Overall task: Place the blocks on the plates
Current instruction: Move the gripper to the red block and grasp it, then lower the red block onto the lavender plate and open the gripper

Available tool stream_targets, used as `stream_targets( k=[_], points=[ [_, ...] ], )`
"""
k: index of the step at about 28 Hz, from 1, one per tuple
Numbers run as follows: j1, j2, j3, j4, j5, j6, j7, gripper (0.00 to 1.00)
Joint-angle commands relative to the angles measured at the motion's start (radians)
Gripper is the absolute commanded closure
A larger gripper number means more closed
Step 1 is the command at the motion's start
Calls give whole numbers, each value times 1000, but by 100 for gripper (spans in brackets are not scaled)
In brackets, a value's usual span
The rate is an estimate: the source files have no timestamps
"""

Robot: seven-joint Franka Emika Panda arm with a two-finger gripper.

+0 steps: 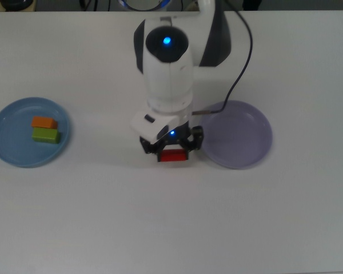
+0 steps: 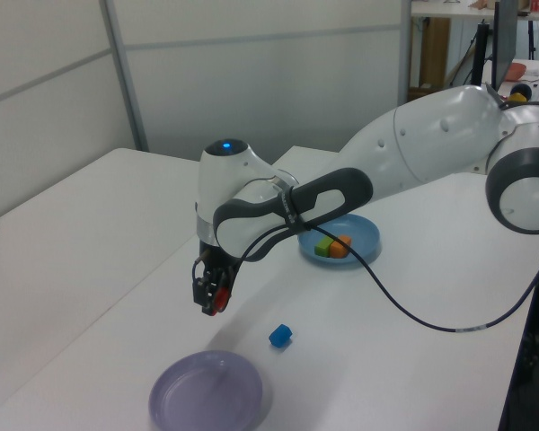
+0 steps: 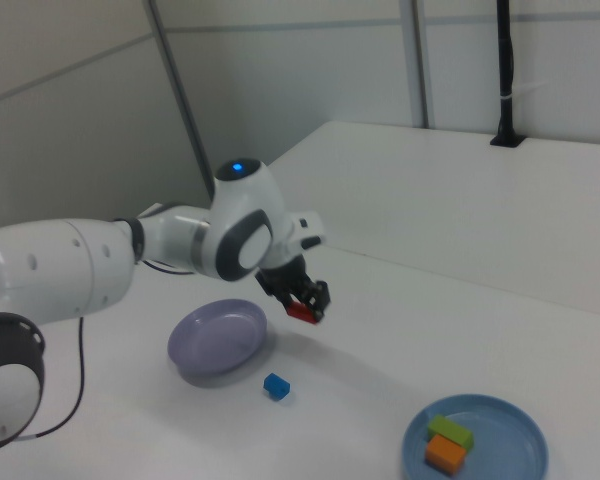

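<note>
Nearest the bottom edge of the top view, a bare white table (image 1: 171,228) fills the frame. Just above the centre, the gripper (image 1: 172,154) is clamped on the red block (image 1: 172,155), its two black fingers pressing the block's opposite sides. In the left view and the right view the red block (image 2: 219,300) hangs clear of the table, with a soft shadow beneath it.

The red block looks like a small, solid, hard-edged brick, probably light and rigid, with smooth faces that could slip if pinched loosely. A hold across its short width, on two flat parallel sides, seems the surest.

From the gripper in the top view, the lavender plate (image 1: 257,140) lies close by at three o'clock, round, shallow and holding nothing. At nine o'clock, well apart, the light blue plate (image 1: 6,142) carries the orange block (image 1: 44,122) with the green block (image 1: 46,135) touching it on the near side.

The blue cube (image 2: 280,337) is hidden under the arm in the top view; the left view shows it resting on the table between the two plates, near the lavender plate. It is smaller than the others and likely just as light and stiff.

At twelve o'clock the white arm (image 1: 167,68) rises toward the table's far edge.
</note>
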Motion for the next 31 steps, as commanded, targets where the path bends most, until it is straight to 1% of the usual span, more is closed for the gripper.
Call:
stream_targets(
  k=[1,2,5,7,10,14,20,26,27,28,29,31],
  points=[
    [46,-41,46,-17,-3,-31,48,83],
    [55,-41,52,-17,-6,-31,55,83],
    [91,-37,54,-17,-14,-31,73,83],
    [112,-29,54,-19,-37,-31,90,83],
    [138,-21,54,-25,-52,-31,108,83],
    [147,-1,54,-27,-64,-31,116,82],
    [173,25,54,-28,-106,-31,133,82],
    [183,25,54,-30,-110,-36,144,78],
    [183,25,54,-30,-110,-37,145,76],
    [183,23,54,-31,-110,-42,147,70],
    [183,23,56,-31,-110,-66,148,52],
    [184,23,54,-30,-110,-86,148,33]
  ],
)
